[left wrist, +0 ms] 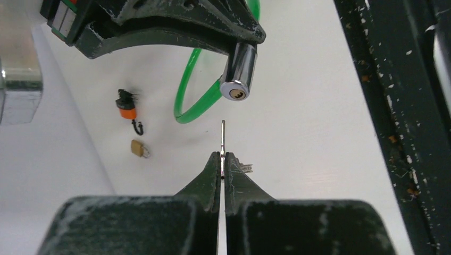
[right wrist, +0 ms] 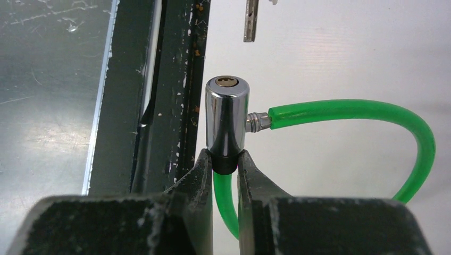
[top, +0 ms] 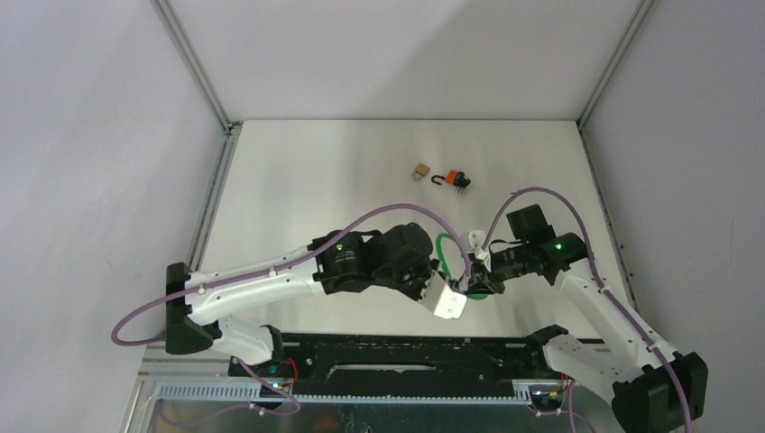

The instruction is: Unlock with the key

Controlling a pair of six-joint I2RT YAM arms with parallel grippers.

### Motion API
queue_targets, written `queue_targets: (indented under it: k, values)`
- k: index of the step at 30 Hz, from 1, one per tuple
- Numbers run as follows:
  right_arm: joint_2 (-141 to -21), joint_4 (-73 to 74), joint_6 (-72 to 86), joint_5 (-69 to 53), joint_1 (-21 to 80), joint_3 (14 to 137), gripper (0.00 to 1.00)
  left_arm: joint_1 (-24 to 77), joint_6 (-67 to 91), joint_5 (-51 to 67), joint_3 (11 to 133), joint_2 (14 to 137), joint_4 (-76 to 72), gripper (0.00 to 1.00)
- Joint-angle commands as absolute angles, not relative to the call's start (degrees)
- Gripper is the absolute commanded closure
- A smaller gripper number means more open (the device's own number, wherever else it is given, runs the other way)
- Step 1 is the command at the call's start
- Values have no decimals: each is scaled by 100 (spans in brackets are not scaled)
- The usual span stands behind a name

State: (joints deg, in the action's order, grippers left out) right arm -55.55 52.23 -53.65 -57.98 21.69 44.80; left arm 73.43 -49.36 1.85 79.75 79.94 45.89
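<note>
My left gripper (left wrist: 223, 155) is shut on a thin silver key (left wrist: 223, 139), blade edge-on, pointing at the lock. My right gripper (right wrist: 225, 155) is shut on the black base of a chrome cylinder lock (right wrist: 227, 118) with a green cable loop (right wrist: 372, 109). The brass keyhole (right wrist: 227, 81) faces the key tip (right wrist: 250, 24), which hangs a short gap beyond it and slightly right. In the left wrist view the lock (left wrist: 238, 71) sits just above and right of the key. From above, both grippers meet near the table's front centre (top: 465, 280).
A small brass padlock (top: 421, 170) and an orange-and-black lock (top: 451, 180) lie at the table's far middle; both show in the left wrist view (left wrist: 137, 147), (left wrist: 126, 109). The dark metal rail (top: 406, 352) runs along the near edge. Frame posts stand at the far corners.
</note>
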Motion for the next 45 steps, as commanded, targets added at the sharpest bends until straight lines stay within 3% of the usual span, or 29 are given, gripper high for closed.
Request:
queue_targets:
  k: [1,45]
  values:
    - [-5605,5466,-5664,-6305,2061,4789,100,7494,-5335,-381,8151,8023,4516,100]
    - [-5889,5767,-5792,-6557,1772,4915,100,8192,-5765,-1081,7919,8236,4306,100]
